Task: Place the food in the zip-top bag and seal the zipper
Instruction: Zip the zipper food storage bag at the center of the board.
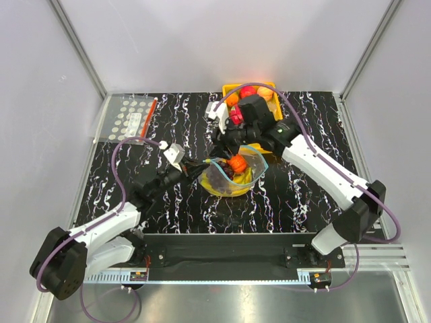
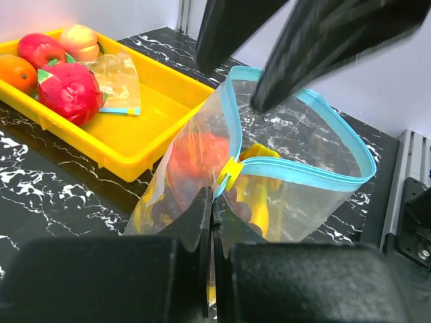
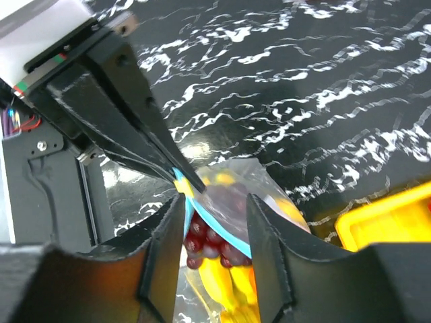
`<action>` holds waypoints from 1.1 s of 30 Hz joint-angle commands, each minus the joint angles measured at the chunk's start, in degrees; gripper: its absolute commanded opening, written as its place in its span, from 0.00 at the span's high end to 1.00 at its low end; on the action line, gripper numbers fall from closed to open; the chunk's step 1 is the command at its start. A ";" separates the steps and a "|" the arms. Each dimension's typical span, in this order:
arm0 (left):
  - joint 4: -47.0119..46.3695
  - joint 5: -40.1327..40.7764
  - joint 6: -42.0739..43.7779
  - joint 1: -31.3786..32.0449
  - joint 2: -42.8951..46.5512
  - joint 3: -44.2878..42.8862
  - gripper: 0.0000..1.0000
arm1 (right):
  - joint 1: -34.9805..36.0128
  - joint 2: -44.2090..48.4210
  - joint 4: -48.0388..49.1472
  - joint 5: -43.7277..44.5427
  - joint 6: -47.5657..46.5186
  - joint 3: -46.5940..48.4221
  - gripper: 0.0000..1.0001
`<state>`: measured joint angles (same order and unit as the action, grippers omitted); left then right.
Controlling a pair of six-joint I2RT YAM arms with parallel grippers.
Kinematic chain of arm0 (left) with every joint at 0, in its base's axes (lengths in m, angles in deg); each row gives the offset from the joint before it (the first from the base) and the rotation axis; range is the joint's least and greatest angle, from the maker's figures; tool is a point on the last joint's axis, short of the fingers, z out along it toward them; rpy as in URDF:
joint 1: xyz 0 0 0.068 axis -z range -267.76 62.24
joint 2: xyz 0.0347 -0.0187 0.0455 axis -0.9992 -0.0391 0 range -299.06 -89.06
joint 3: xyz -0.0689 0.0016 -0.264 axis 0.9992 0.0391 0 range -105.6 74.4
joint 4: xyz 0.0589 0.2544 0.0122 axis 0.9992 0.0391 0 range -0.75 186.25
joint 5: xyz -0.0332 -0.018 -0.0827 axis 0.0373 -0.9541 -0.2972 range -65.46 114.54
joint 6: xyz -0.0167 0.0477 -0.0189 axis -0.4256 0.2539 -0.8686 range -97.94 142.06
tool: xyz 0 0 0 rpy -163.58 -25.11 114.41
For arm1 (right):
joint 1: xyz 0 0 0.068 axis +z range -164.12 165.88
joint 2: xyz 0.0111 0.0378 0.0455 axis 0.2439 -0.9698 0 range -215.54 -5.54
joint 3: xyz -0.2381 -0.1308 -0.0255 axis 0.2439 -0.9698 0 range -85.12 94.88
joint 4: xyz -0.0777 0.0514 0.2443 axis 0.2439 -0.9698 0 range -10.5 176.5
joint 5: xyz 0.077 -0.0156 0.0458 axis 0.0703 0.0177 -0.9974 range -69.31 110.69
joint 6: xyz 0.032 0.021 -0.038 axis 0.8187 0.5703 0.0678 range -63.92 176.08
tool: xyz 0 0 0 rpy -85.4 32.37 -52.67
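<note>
**Filled bag pinned at one corner, mouth not yet sealed**
The left pincer (image 2: 211,202) is clamped tight on the zip-top bag (image 2: 303,141) at one end of the zipper (image 2: 303,176), apparently to hold the bag upright on the tabletop (image 1: 303,195). The right pincer (image 3: 215,208) is roughly half open and grips nothing. It straddles the teal strip beside that corner, likely positioned to press it closed. The orange-red fruit (image 2: 202,158), bananas (image 2: 259,202) and grapes (image 3: 209,239) sit inside.

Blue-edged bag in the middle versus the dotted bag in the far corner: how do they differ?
The blue-edged bag stands open mid-table, pinched by the left gripper, with toy fruit inside; the dotted bag lies flat at the far left, seemingly empty. The first is plain with a teal strip; the second has white dots and a red strip. Both are clear plastic.
</note>
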<state>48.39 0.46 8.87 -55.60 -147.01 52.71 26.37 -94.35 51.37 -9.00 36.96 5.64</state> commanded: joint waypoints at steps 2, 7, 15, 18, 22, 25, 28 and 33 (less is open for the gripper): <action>-4.94 -1.15 -1.31 -0.70 0.38 -3.88 1.00 | 3.37 -1.62 -0.20 -2.03 -6.11 3.28 0.54; -4.66 -0.97 -2.01 -1.31 0.74 -3.80 1.00 | 4.16 -1.54 0.77 -2.48 -8.31 1.96 0.54; -5.37 -2.03 -2.98 -1.66 0.21 -4.06 1.00 | 4.68 -3.12 -1.43 -3.09 -9.98 2.67 0.56; -5.63 -2.38 -3.33 -1.84 -0.14 -4.06 1.00 | 4.77 -4.08 -1.95 -2.56 -10.15 3.11 0.57; -5.63 -2.38 -3.42 -1.93 -0.32 -4.06 1.00 | 5.12 -4.79 -2.22 -2.56 -10.33 3.37 0.60; -5.37 -2.47 -3.60 -2.19 -0.23 -4.15 1.00 | 5.30 -5.75 -3.18 -2.21 -10.86 3.90 0.71; -5.28 -2.20 -3.68 -2.37 -0.05 -3.97 1.00 | 5.30 -6.37 -4.06 -1.77 -11.12 4.42 0.81; -5.10 -1.15 -4.91 -3.33 -0.40 -3.80 1.00 | 5.30 -6.11 -3.98 -1.69 -10.68 3.81 0.96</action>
<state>49.55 -0.85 5.05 -57.83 -147.34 51.86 30.98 -100.87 47.81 -10.25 26.47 7.54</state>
